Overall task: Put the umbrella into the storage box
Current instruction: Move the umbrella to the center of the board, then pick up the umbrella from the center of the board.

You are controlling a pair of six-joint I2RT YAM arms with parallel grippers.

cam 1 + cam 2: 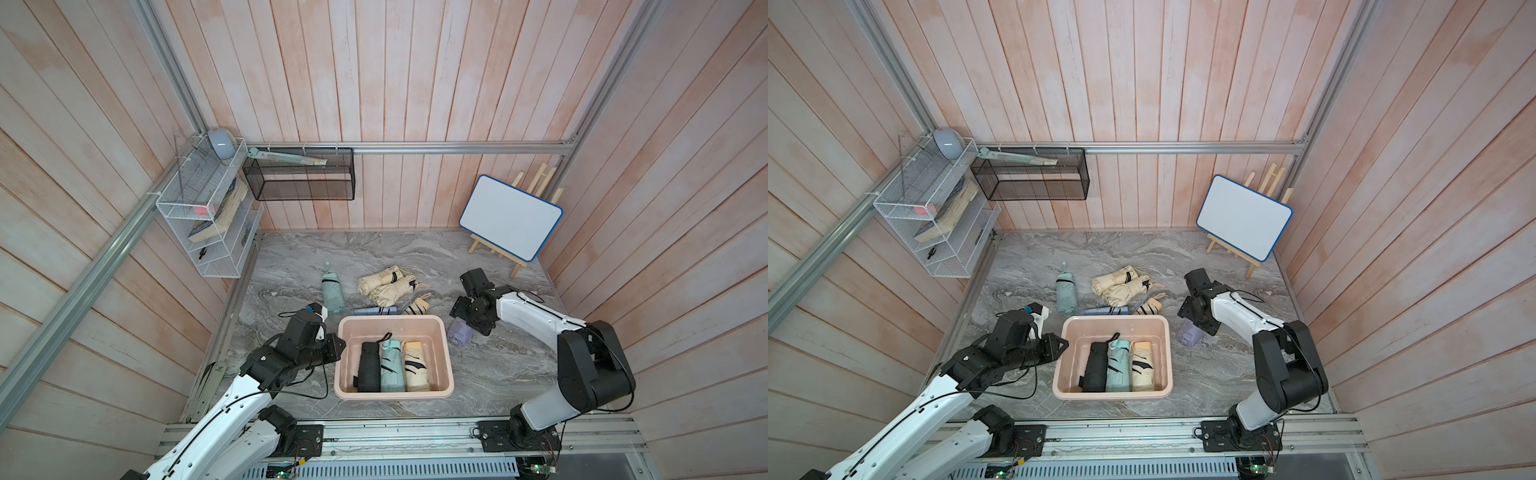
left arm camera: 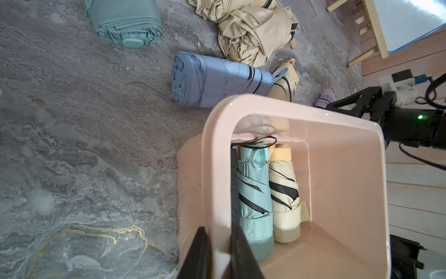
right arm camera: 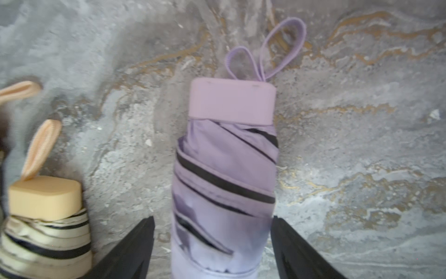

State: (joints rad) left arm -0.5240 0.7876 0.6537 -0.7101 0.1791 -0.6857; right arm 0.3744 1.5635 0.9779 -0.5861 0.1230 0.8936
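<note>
The pale pink storage box (image 1: 392, 395) (image 1: 1113, 395) sits at the front middle of the marble table. Inside it lie a black (image 1: 369, 368), a mint (image 1: 392, 368) and a cream striped umbrella (image 1: 415, 368). My left gripper (image 1: 338, 345) (image 2: 219, 228) is shut on the box's left rim (image 2: 217, 169), one finger outside the wall and one inside. A lilac umbrella (image 3: 226, 169) (image 1: 457, 334) lies on the table just right of the box. My right gripper (image 3: 212, 218) (image 1: 467, 320) stands open over it, a finger on each side.
Behind the box lie a mint umbrella (image 1: 332, 291), a heap of cream umbrellas (image 1: 386, 284), a blue one (image 1: 370, 310) and a cream striped one (image 1: 417, 307). A whiteboard on an easel (image 1: 509, 216) stands back right. A black mesh basket (image 1: 299, 178) and white wire rack (image 1: 203, 216) hang on the walls.
</note>
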